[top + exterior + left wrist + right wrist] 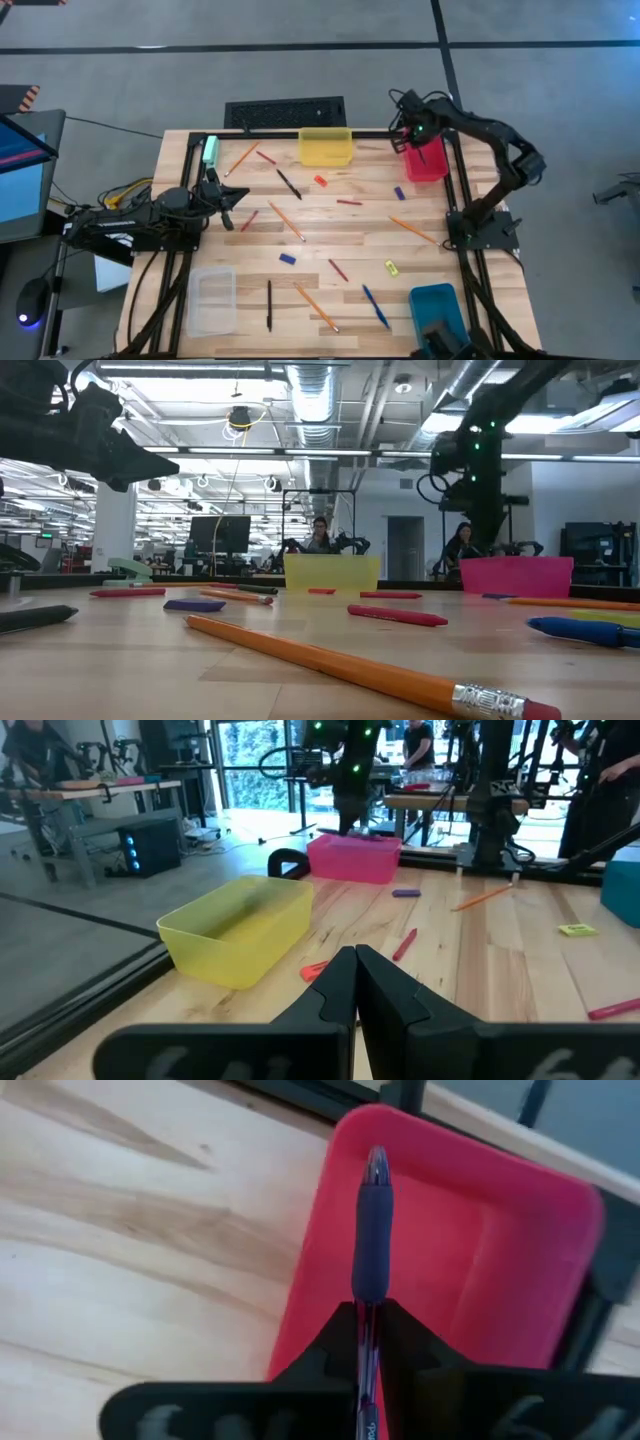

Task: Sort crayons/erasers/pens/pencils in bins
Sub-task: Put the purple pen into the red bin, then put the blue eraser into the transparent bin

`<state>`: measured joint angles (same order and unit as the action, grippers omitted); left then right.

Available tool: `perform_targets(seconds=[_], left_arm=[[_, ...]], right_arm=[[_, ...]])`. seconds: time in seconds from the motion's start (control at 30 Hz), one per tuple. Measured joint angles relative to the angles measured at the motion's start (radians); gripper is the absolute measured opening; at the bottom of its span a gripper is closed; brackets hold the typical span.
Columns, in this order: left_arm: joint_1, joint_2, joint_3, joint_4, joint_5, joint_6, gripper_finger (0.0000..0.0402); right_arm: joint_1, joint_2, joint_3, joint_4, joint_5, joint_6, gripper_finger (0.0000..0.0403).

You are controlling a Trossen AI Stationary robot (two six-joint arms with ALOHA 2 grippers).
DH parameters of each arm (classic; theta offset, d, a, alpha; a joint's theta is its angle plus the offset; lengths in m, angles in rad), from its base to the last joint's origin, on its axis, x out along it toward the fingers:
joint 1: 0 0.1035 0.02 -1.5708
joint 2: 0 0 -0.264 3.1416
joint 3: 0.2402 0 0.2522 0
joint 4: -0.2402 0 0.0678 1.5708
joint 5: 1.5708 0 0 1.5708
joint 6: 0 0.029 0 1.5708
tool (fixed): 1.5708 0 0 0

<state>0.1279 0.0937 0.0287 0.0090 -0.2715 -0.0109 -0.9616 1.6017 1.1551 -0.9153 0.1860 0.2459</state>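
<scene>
On the left side of the table we see the left gripper (pixel 356 982) hovering above the wood with its fingers pressed together and nothing between them, near the pale-green block (pixel 211 150) at the far left edge. The clear bin (pixel 212 299) lies at the near left corner, a black pen (pixel 269 304) just beside it. Toward the middle, the yellow bin (pixel 326 146) stands at the far edge, and orange pencils (pixel 287 221), red crayons (pixel 338 269) and a blue eraser (pixel 287 258) are scattered over the boards, well apart from one another. Farther right we find a yellow eraser (pixel 391 267) and the teal bin (pixel 434 301) at the near edge. At the far right corner the right gripper (pixel 368 1315) hangs over the red bin (pixel 480 1270), its fingers clamped on a purple pen (pixel 371 1230) that points out over the bin's floor.
</scene>
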Motion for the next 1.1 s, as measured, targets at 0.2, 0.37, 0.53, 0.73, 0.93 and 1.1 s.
perform_targets(seconds=[0.2, 0.37, 0.53, 0.73, 0.93, 1.1], left_arm=[[0.0, 0.0, 0.0, 0.0, 0.0, 0.0, 0.0], [0.0, 0.0, 0.0, 0.0, 0.0, 0.0, 0.0], [0.0, 0.0, 0.0, 0.0, 0.0, 0.0, 0.0], [0.0, 0.0, 0.0, 0.0, 0.0, 0.0, 0.0], [0.0, 0.0, 0.0, 0.0, 0.0, 0.0, 0.0], [0.0, 0.0, 0.0, 0.0, 0.0, 0.0, 0.0]], right_arm=[[-0.047, 0.092, -0.01, 0.014, -0.03, -0.035, 0.0023], [-0.071, 0.15, -0.009, 0.018, -0.033, -0.038, 0.0027], [-0.096, 0.181, -0.009, 0.023, -0.062, -0.046, 0.0025], [-0.1, 0.186, -0.009, 0.028, -0.065, -0.045, 0.0054], [-0.099, 0.186, -0.009, 0.027, -0.06, -0.045, 0.0086], [-0.088, 0.166, -0.009, 0.03, -0.05, -0.065, 0.0098]])
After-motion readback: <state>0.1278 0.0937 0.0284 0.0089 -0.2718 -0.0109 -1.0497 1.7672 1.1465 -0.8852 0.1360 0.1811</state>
